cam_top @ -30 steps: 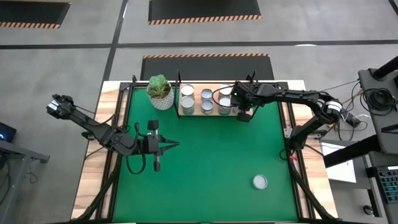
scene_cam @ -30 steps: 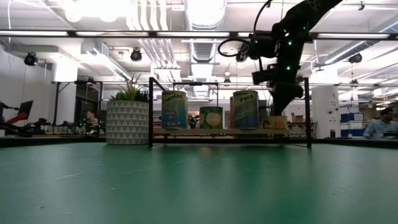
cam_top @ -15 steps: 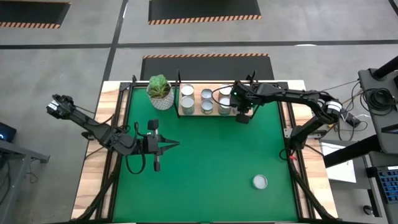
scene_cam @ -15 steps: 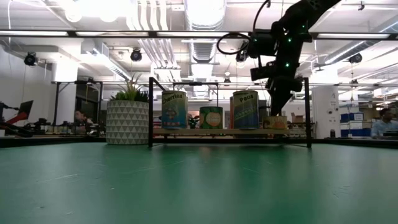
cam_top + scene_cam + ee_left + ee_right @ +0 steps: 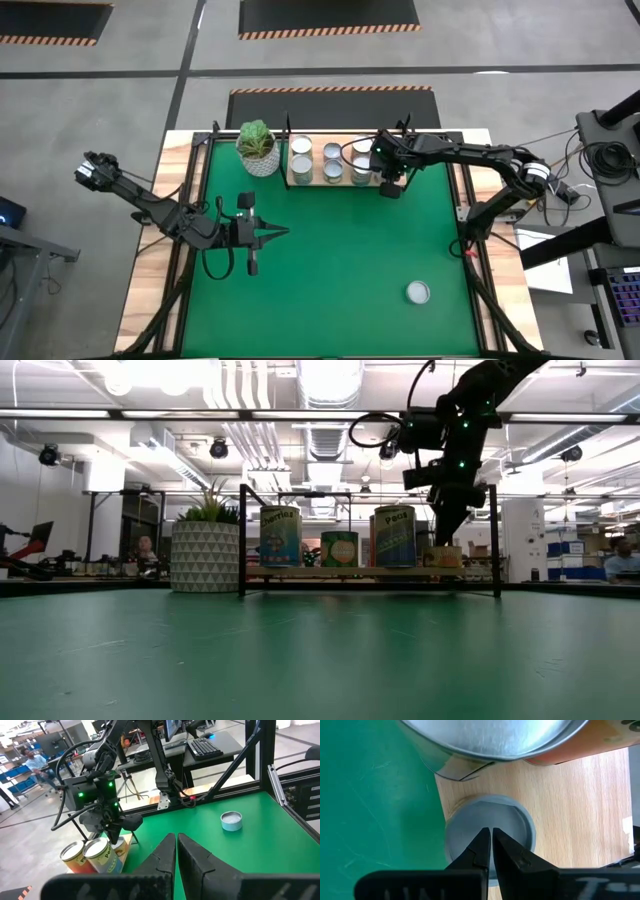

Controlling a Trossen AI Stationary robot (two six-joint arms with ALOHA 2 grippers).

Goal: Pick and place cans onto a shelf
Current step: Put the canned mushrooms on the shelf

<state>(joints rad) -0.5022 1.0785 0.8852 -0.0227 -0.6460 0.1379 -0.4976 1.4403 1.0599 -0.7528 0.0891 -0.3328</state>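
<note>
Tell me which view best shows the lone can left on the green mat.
The left wrist view: the lone can sits unobstructed, side and silver top visible. The high view shows only its round top, small. The low view and right wrist view do not show it.

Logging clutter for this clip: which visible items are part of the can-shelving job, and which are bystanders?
Job: cans on the shelf; shelf; lone can on the mat; right gripper over the shelf's end.
Bystanders: potted plant; green mat; idle left gripper.
</note>
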